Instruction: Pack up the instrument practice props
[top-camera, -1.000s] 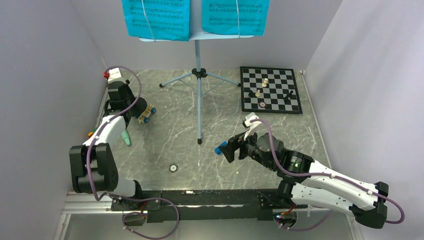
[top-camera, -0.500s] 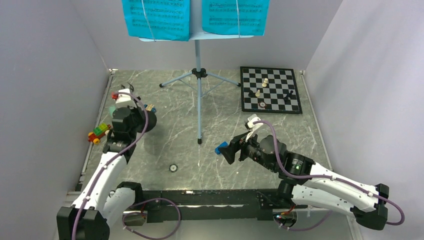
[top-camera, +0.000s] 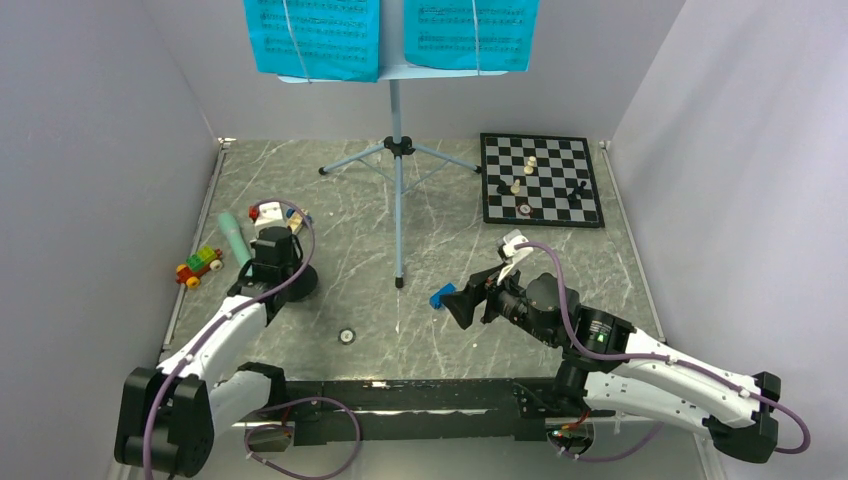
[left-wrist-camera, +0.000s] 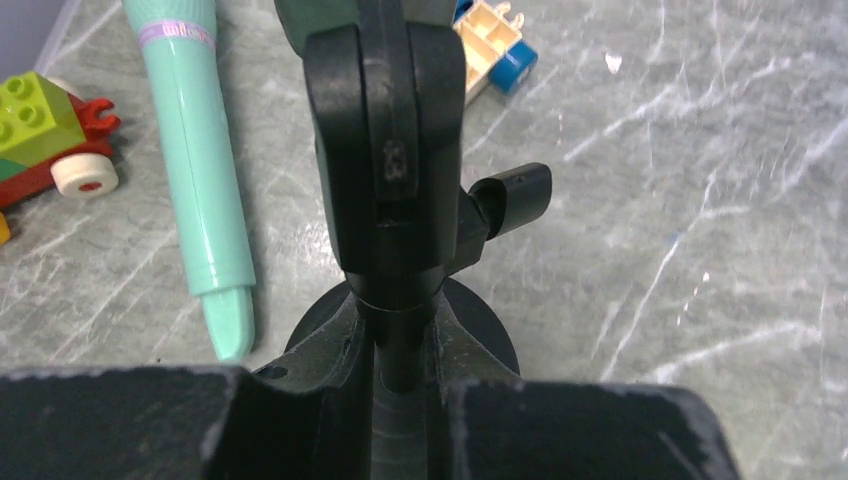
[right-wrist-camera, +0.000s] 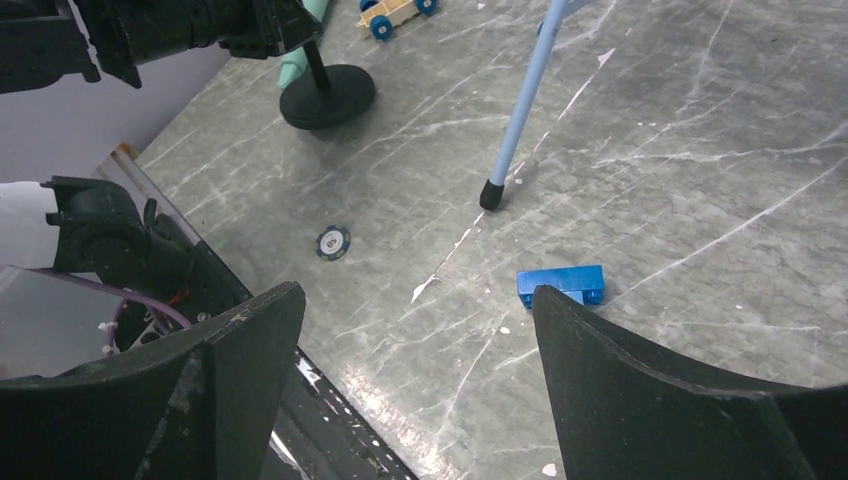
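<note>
My left gripper (left-wrist-camera: 400, 345) (top-camera: 277, 262) is shut on the thin post of the black mic stand (left-wrist-camera: 385, 150). The stand's round base (top-camera: 302, 284) (right-wrist-camera: 328, 97) sits low at the table surface. The mint-green microphone (left-wrist-camera: 195, 170) (top-camera: 233, 238) lies flat just left of it. At the back the pale-blue music stand (top-camera: 397, 150) stands upright with two cyan sheet-music pages (top-camera: 312, 35) (top-camera: 470, 30) on it. One of its legs (right-wrist-camera: 520, 120) ends ahead of my right gripper (right-wrist-camera: 418, 300) (top-camera: 460, 302), which is open and holds nothing.
A chessboard (top-camera: 540, 178) with pieces lies back right. A blue block (right-wrist-camera: 562, 283) (top-camera: 441, 297) rests by my right fingertip. A brick toy car (top-camera: 200, 265) (left-wrist-camera: 40, 140), a beige car (left-wrist-camera: 490, 40) and a poker chip (top-camera: 347, 336) (right-wrist-camera: 333, 242) lie on the floor.
My left arm has swung from the back-left corner toward the near middle-left, bringing the mic stand along. The microphone now shows lying left of it. The right arm barely moved.
</note>
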